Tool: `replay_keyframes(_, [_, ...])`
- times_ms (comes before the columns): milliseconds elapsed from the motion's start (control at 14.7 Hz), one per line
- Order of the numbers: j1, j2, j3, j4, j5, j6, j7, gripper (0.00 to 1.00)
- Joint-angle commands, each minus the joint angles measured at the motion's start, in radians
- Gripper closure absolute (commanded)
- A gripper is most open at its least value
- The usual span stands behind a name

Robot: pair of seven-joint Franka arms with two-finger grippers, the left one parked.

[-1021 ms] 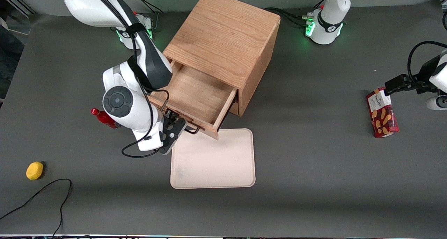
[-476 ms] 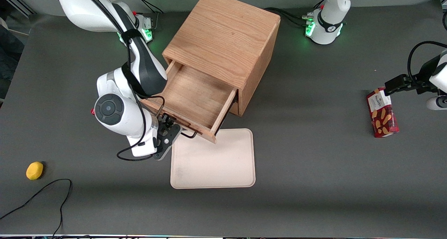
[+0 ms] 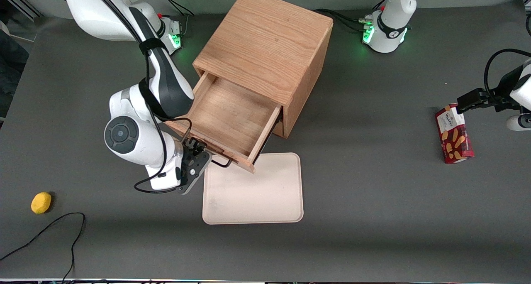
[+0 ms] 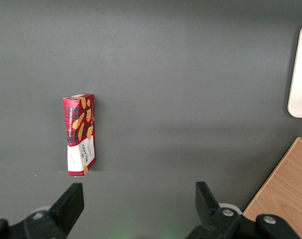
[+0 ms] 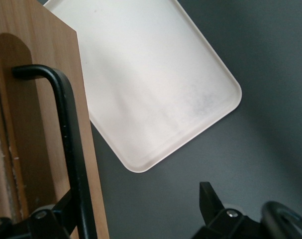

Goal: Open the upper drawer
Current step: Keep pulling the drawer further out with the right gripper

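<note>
The wooden cabinet (image 3: 265, 39) stands mid-table with its upper drawer (image 3: 228, 113) pulled well out, its inside bare. The thin black wire handle (image 3: 220, 163) sticks out from the drawer front (image 5: 36, 99). My gripper (image 3: 195, 153) is at that handle, nearer the front camera than the cabinet. In the right wrist view the gripper (image 5: 138, 209) is open. The handle (image 5: 66, 124) runs along the inner side of one finger (image 5: 66, 211), while the second finger (image 5: 208, 196) hangs over bare table. The drawer below is hidden.
A cream tray (image 3: 253, 188) lies in front of the drawer, its corner under the drawer front; the tray (image 5: 151, 84) also shows from the wrist. A yellow lemon (image 3: 40, 202) and a black cable (image 3: 49, 230) lie toward the working arm's end. A red cookie box (image 3: 454, 139) lies toward the parked arm's.
My gripper has moved away from the cabinet toward the working arm's end, and the upper drawer has slid farther out with it. My arm now covers the red bottle.
</note>
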Motion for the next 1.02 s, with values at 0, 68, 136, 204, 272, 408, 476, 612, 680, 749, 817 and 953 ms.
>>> replay_keyframes(0, [-0.021,0.038,0.007,0.072,0.014,-0.016,-0.007,0.00])
replay_keyframes(68, [-0.021,0.041,0.007,0.080,0.014,-0.016,-0.007,0.00])
replay_keyframes(136, [-0.027,0.042,0.007,0.083,0.014,-0.016,-0.007,0.00])
replay_keyframes(204, [-0.029,0.047,0.007,0.087,0.014,-0.015,-0.009,0.00])
replay_keyframes(272, [-0.032,0.050,0.007,0.093,0.014,-0.015,-0.009,0.00])
replay_keyframes(408, [-0.036,0.056,0.007,0.101,0.014,-0.009,-0.012,0.00])
replay_keyframes(476, [-0.038,0.058,0.007,0.101,0.014,-0.006,-0.025,0.00])
replay_keyframes(612, [-0.044,0.064,0.007,0.110,0.013,-0.003,-0.035,0.00])
replay_keyframes(680, [-0.046,0.064,0.007,0.110,0.014,0.000,-0.035,0.00])
replay_keyframes(749, [-0.046,0.065,0.008,0.109,0.016,0.008,-0.035,0.00])
replay_keyframes(817, [-0.046,0.070,0.008,0.107,0.014,0.016,-0.035,0.00])
replay_keyframes(953, [-0.046,0.073,0.008,0.109,0.014,0.028,-0.038,0.00])
